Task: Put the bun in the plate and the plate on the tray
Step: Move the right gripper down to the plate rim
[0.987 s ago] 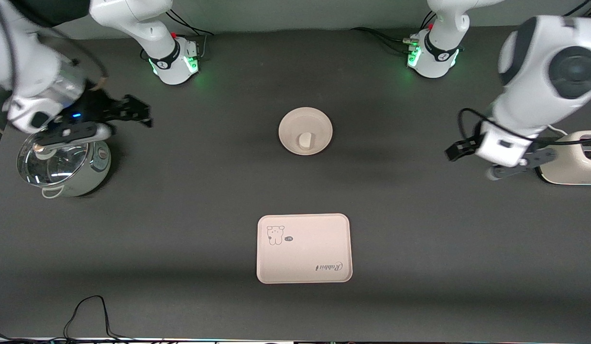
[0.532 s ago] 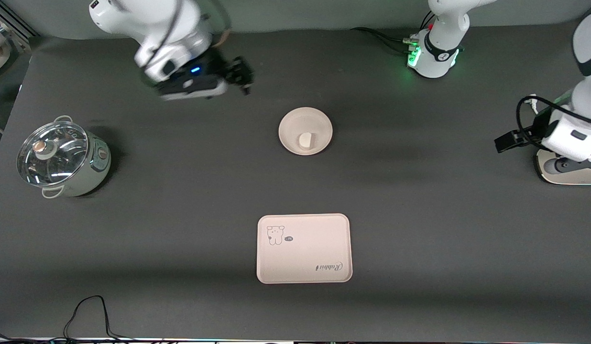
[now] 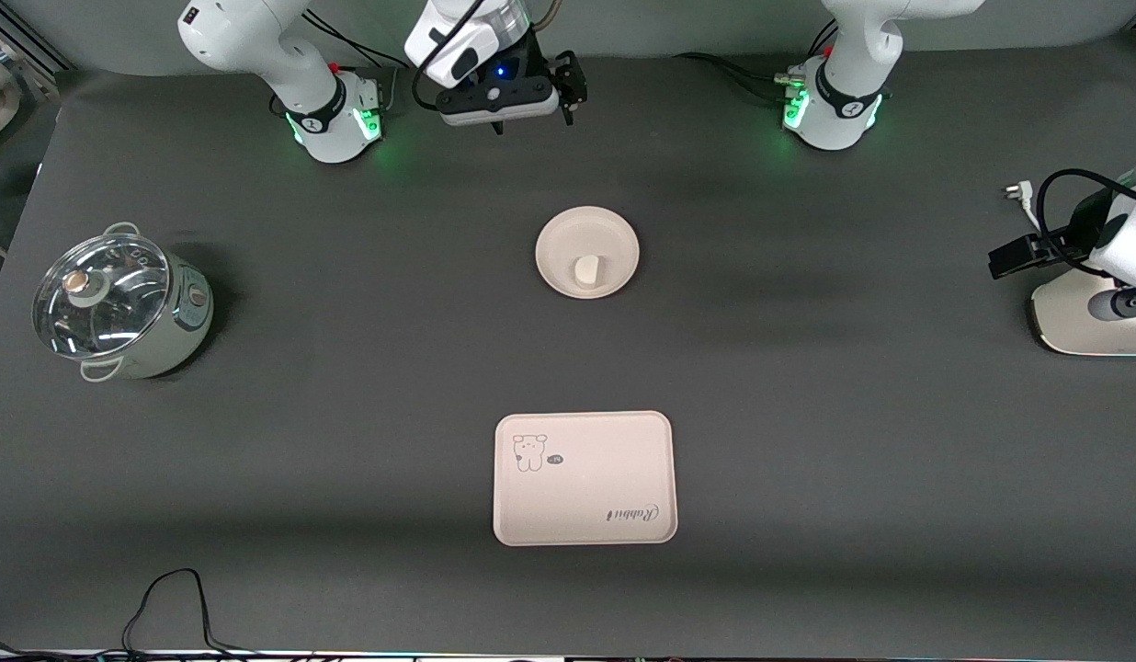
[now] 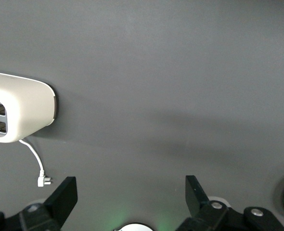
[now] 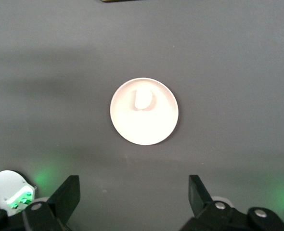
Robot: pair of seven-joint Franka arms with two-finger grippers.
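Note:
The bun [image 3: 586, 269] lies in the round plate [image 3: 587, 230] at mid table; both show in the right wrist view, the bun [image 5: 142, 99] in the plate [image 5: 144, 125]. The tray [image 3: 584, 496] with the animal drawing and "Rabbit" script lies bare, nearer to the front camera than the plate. My right gripper [image 5: 132, 192] is open and empty, up in the air over the table between the two arm bases. My left gripper [image 4: 130, 192] is open and empty, up over the toaster at the left arm's end.
A white pot [image 3: 118, 308] with a glass lid stands at the right arm's end. A cream toaster [image 3: 1083, 326] with its cord and plug [image 4: 42, 181] stands at the left arm's end. A black cable [image 3: 173, 598] lies at the table's front edge.
My right gripper has swung from over the pot to between the arm bases. My left gripper has drawn back toward its end of the table. Plate, bun and tray have not moved.

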